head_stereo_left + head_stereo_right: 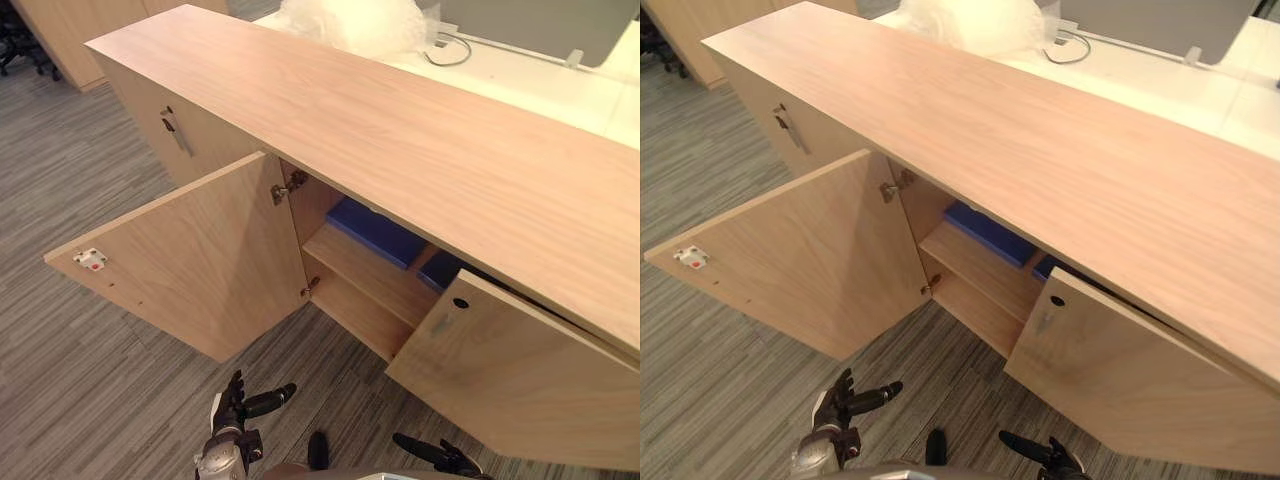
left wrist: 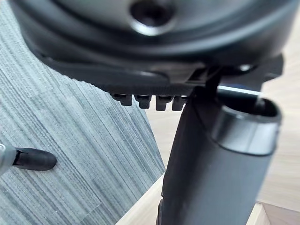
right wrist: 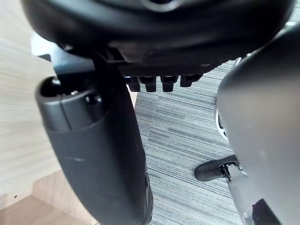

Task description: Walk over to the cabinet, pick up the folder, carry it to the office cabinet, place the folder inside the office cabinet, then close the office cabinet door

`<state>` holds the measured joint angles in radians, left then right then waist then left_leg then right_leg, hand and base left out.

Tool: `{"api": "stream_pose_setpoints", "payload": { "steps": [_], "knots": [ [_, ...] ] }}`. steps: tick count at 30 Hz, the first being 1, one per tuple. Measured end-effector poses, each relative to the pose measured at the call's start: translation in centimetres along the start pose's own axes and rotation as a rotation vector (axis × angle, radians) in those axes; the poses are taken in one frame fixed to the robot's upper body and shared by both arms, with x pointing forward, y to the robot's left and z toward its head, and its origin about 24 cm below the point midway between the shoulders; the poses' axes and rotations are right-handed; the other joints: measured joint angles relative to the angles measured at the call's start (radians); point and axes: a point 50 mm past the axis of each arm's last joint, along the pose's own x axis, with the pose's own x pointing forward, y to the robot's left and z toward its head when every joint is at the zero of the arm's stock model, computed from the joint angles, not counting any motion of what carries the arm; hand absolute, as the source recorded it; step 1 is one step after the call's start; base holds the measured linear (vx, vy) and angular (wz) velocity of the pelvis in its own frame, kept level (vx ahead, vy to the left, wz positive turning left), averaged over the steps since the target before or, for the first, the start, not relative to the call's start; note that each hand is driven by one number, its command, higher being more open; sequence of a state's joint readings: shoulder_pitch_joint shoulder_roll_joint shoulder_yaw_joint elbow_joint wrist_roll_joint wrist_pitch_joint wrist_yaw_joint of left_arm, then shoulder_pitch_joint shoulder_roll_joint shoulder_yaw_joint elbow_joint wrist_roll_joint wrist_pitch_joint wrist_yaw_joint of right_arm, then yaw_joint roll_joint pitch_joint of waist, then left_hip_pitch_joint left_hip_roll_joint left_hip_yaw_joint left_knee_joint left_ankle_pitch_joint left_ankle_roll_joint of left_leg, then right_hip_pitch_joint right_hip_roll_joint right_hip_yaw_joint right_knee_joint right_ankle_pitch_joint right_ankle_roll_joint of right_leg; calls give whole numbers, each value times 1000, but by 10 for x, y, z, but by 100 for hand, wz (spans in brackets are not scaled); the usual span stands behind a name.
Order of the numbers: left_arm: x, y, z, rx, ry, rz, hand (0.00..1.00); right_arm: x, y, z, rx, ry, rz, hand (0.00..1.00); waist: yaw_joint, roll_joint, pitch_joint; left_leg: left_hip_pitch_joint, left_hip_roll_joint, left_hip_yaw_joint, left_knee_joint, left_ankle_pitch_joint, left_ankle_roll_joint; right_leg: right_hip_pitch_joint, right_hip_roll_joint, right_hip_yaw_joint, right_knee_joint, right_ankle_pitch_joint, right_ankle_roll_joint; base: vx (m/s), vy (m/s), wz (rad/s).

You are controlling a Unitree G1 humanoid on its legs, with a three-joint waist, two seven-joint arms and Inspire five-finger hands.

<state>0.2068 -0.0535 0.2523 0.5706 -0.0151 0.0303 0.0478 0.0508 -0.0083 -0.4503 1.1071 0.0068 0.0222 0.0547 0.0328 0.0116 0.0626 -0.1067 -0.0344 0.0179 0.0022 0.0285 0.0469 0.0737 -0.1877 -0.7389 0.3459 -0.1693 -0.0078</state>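
A blue folder lies flat on the upper shelf inside the light wood office cabinet; a second blue folder lies to its right, partly behind the right door. The cabinet's left door is swung wide open, while the right door stands partly open. My left hand hangs low over the carpet in front of the left door, open and holding nothing, its thumb sticking out. Below the right door my right hand is open and empty as well, its thumb straight.
Further left, a closed cabinet door carries a metal handle. Behind the cabinet, a white desk holds crumpled clear plastic and a cable. Striped grey carpet covers the floor around the open doors.
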Motion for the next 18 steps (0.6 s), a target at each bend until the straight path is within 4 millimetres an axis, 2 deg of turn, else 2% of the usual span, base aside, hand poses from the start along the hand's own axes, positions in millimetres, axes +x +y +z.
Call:
{"api": "stream_pose_setpoints", "payload": {
  "steps": [1, 2, 3, 4, 5, 8, 10, 13, 15, 16, 18],
  "knots": [
    [-2, 0, -3, -7, 8, 4, 100, 0, -1, 2, 2, -11, -4, 100, -1, 10, 4, 13, 18, -5, 0, 1, -1, -14, -2, 3, 27, -34, 12, 127, -120, 0],
    [-2, 3, -4, -12, 11, 21, 100, 0, 2, 5, 10, -25, 4, 100, 2, 7, 5, 21, 29, -4, -1, 1, -2, -14, 2, 2, -36, -51, 22, 88, -111, -1],
    [-3, 4, -5, -12, 15, 26, 100, 0, 4, 6, 20, -34, 7, 100, 0, 4, 4, 24, 29, -4, -1, 1, -5, -16, -3, 2, -74, -47, 22, 81, -146, -2],
    [-2, 4, -4, -14, 11, 30, 100, 0, 5, 8, 40, -41, 11, 100, 1, -3, 5, 35, 20, -2, -4, -3, -15, -21, -17, 3, -137, 12, 20, 32, -128, 9],
    [-2, 4, -4, -18, 11, 26, 100, 0, 6, 7, 43, -38, 12, 100, 0, -8, 5, 56, 15, -5, -19, -3, -29, -10, -31, 10, -134, 15, 58, 20, -155, -5],
    [-4, 12, -5, -49, 9, 54, 100, 0, 2, 9, 41, -44, 4, 100, 1, 14, -1, 84, 35, 3, -55, 10, -49, 0, -12, 9, -141, 12, 61, -8, -116, -12],
    [-5, 25, -3, -120, -1, 108, 100, 0, -1, 8, 50, -41, -8, 100, -1, 20, -5, 94, 42, 4, -75, 18, -60, 4, -1, 9, -151, 11, 60, -16, -68, -3],
    [-9, 48, -1, -227, -26, 224, 100, -1, -2, 2, 61, -21, -14, 100, 1, 11, 0, 106, 41, 3, -88, 24, -60, 13, 1, 9, -158, 10, 62, 0, 0, 0],
    [-15, 72, 4, -313, -69, 338, 100, -3, -5, -7, 80, 1, -22, 100, 3, -13, -5, 103, 33, 1, -88, 23, -61, 12, -8, 8, -158, 4, 71, -8, 12, 4],
    [-18, 79, 5, -334, -79, 376, 100, -3, -5, -9, 86, 7, -23, 100, 6, -17, -6, 103, 30, -1, -88, 23, -61, 12, -10, 8, -157, 3, 72, 4, 26, 6],
    [-28, 104, 15, -415, -149, 518, 100, -4, -9, -15, 104, 30, -34, 100, 17, -24, -13, 103, 18, -7, -87, 20, -58, 13, -21, 7, -156, 3, 73, 8, 38, 9]
  ]
}}
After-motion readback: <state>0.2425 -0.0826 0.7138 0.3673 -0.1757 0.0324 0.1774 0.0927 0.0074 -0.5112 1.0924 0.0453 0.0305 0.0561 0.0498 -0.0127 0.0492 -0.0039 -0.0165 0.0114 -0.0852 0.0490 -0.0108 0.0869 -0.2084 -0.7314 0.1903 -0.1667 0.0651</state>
